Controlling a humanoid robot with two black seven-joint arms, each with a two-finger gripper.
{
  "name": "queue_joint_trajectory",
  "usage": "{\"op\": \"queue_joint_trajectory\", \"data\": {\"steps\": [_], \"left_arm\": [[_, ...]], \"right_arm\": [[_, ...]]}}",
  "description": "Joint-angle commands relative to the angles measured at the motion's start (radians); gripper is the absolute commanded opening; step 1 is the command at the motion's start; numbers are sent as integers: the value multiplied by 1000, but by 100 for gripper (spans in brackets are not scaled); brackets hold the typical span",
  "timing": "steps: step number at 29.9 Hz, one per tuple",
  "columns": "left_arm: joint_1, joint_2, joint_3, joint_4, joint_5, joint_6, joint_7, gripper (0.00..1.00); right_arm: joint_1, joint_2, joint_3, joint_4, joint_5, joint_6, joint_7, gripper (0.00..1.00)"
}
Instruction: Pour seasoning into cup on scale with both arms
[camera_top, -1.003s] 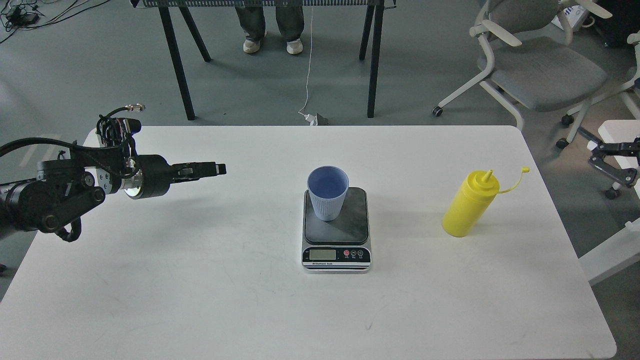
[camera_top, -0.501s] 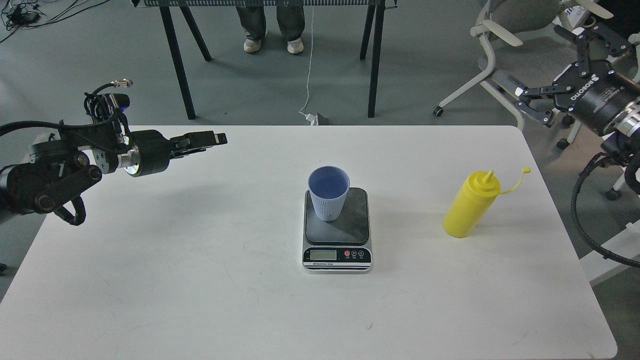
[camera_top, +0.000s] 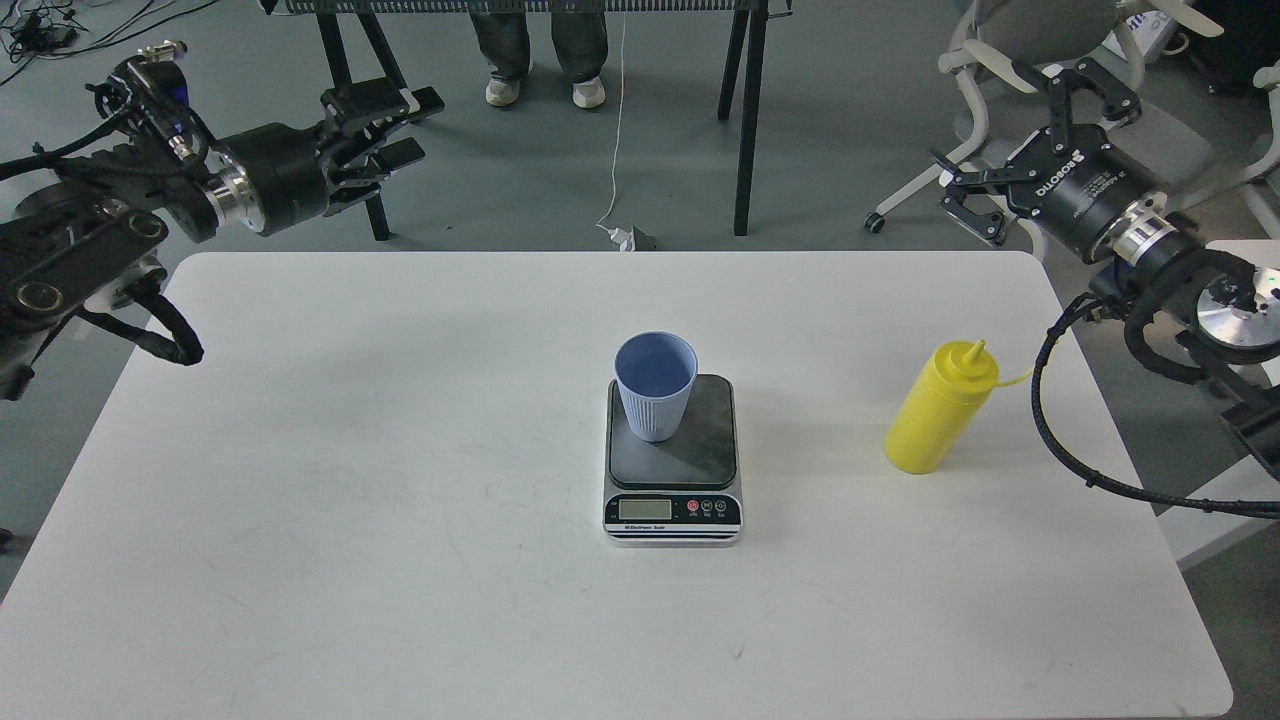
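Observation:
The light blue ribbed cup stands upright on the back left of the dark platform of the scale at the table's middle. The yellow seasoning bottle stands upright at the right, apart from the scale, with its cap strap partly hidden behind my right arm's cable. My left gripper is open and empty, held high beyond the table's back left corner. My right gripper is open wide and empty, high above the back right corner, behind and above the bottle.
The white table carries only the scale, cup and bottle. A black cable loop of my right arm hangs just right of the bottle. Black table legs, a person's feet and an office chair lie behind.
My left arm has risen and drawn back past the table's far edge, and its gripper has opened. My right arm has come in from the right, its open gripper moving left.

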Motion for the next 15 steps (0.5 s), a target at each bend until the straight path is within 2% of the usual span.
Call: {"op": "queue_joint_trajectory", "data": {"steps": [1,9,15], "left_arm": [[-2,-3,-50,17,-91,-34,0,75],[-18,-74,-82,146,-315,-34,0,75],[-28,-81,-124,173,-432,-34,0,75]], "right_arm": [[16,52,0,-9,-3,0,2,97],[46,153,3,-114,-3,0,2,97],[45,184,2,-136,-3,0,2,97]]}}
